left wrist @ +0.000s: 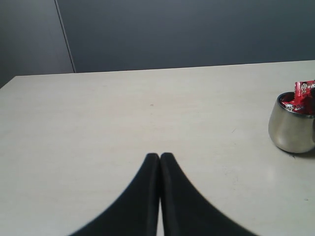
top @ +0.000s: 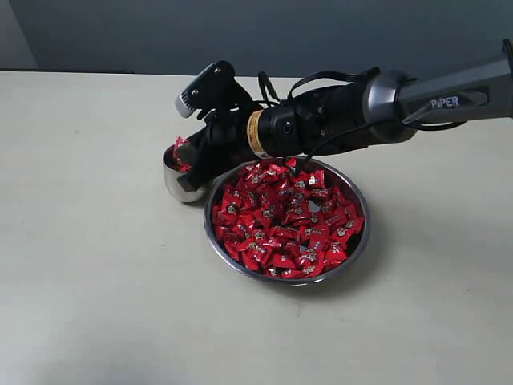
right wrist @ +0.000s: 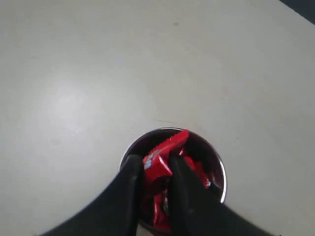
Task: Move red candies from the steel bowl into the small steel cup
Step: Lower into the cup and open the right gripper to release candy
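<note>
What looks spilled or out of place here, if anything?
Nothing looks spilled: the red candies sit in the steel bowl and the small steel cup. One candy pokes above the cup's rim, pinched by the right tool.

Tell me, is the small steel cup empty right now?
No, the small steel cup has red candies in it, with one wrapper poking up above its rim.
</note>
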